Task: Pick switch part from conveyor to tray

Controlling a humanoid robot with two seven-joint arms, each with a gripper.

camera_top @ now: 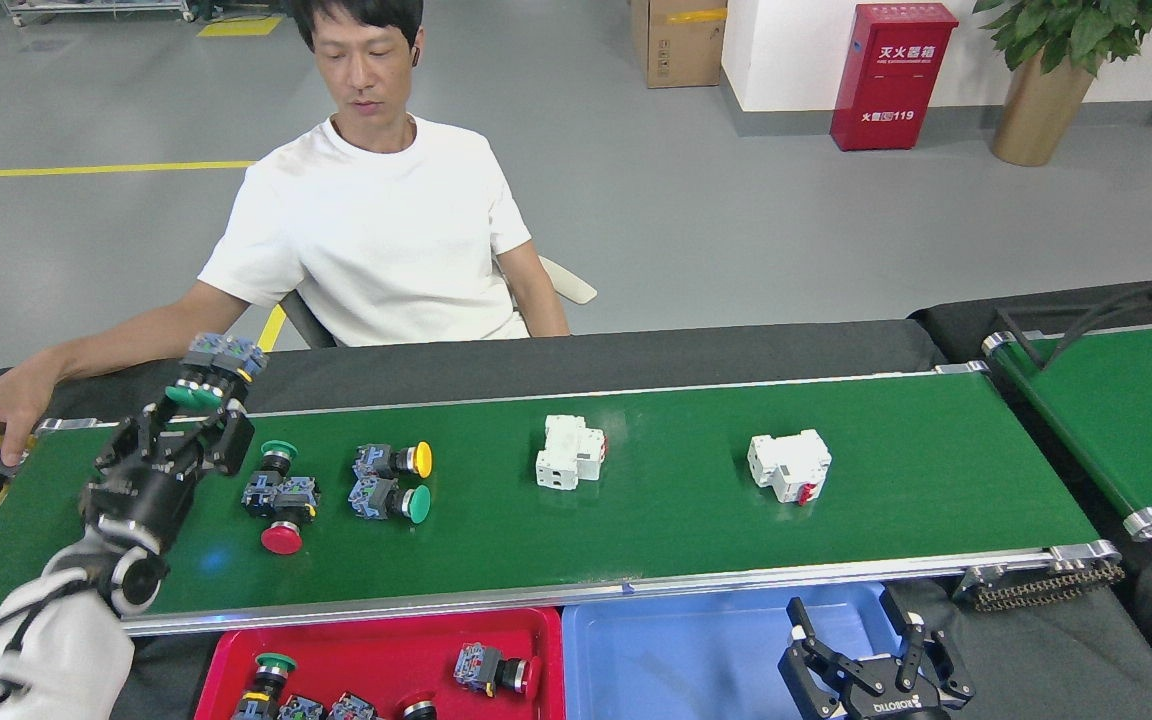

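Green conveyor [696, 500] carries mixed parts. Our left end effector [198, 420] grips a green-capped switch part [208, 372] above it. Right end effector [861, 645] sits open over the blue tray [696, 660].

The conveyor [696, 520] carries push-button switches [391, 483] and white breakers [789, 466].

Bright, even overhead light fills the frame, leaving only faint, soft shadows beneath the parts on the conveyor [696, 500]. A pale sheen runs along the belt's middle, and a small blue glint shows at lower left. The silver rails catch highlights. Focus holds sharp across the frame, with slight wide-angle bending of lines toward the edges.
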